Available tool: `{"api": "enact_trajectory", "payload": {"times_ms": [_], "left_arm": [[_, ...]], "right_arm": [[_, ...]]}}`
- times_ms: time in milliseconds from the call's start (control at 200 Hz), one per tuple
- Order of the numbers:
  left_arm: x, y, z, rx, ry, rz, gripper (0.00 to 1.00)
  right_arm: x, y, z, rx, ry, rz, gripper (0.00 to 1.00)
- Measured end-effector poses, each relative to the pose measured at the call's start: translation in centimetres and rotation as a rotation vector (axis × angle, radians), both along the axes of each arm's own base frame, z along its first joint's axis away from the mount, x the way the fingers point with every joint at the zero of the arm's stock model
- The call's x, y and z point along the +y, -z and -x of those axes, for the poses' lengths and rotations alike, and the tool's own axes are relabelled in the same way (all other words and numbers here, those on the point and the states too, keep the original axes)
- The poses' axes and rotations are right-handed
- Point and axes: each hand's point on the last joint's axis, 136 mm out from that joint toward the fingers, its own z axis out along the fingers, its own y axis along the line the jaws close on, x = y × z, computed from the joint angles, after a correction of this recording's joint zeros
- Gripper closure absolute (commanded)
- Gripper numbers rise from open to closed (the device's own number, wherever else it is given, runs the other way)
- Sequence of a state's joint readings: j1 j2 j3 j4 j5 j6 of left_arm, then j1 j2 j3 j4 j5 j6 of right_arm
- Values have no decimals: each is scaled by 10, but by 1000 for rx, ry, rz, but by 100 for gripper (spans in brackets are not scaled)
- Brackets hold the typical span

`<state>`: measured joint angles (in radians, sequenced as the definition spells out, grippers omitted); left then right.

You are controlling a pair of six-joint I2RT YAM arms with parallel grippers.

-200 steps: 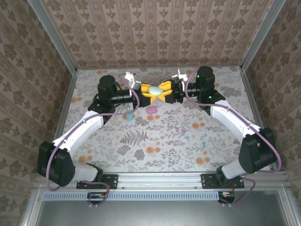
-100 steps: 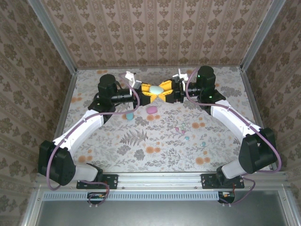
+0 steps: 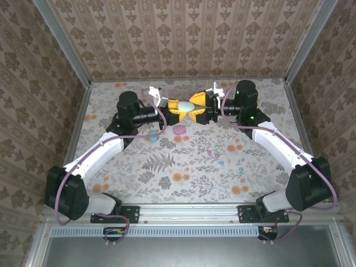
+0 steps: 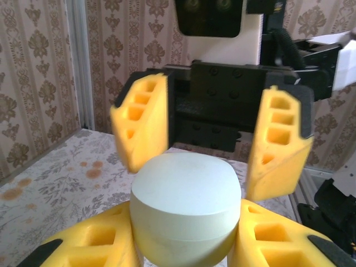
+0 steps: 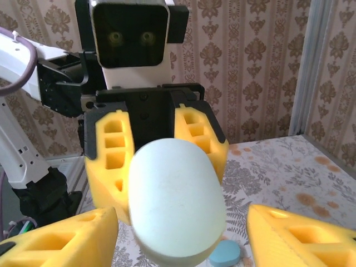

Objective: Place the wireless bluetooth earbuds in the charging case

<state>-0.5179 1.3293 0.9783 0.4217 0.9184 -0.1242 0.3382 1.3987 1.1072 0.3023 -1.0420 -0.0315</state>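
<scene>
Three cases: a mint case point(image 3: 185, 105) up in the air, and a pink case point(image 3: 179, 128) and blue case point(image 3: 152, 136) on the table point(image 3: 167, 172). Several tiny buds point(image 3: 221, 163) lie loose right of centre, well apart from the cases. Both arms reach to the far middle, wrists facing each other. The left gripper point(image 3: 177, 111) is clamped on the mint case; the right gripper point(image 3: 196, 109) is spread wide around it, holding nothing

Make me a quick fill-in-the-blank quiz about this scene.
The left gripper is shut on the pale case; the jaws of the right gripper stand ___.
On the table, the case beside the blue case is ___.
The pale case is held ___ the table, not resting on it.
Missing: open; pink; above.
</scene>
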Motion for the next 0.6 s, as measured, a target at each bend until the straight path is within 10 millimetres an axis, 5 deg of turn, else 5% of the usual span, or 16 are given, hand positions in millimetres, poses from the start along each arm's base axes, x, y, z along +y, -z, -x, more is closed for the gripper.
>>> {"api": "enact_trajectory", "payload": {"times_ms": [255, 600], "left_arm": [[8, 4, -9, -64, -105, 42, 69], [4, 1, -4, -131, -127, 92, 69]], "right_arm": [[-11, -17, 10, 47, 79, -30, 32], [-25, 1, 2, 304, 251, 1, 30]]}}
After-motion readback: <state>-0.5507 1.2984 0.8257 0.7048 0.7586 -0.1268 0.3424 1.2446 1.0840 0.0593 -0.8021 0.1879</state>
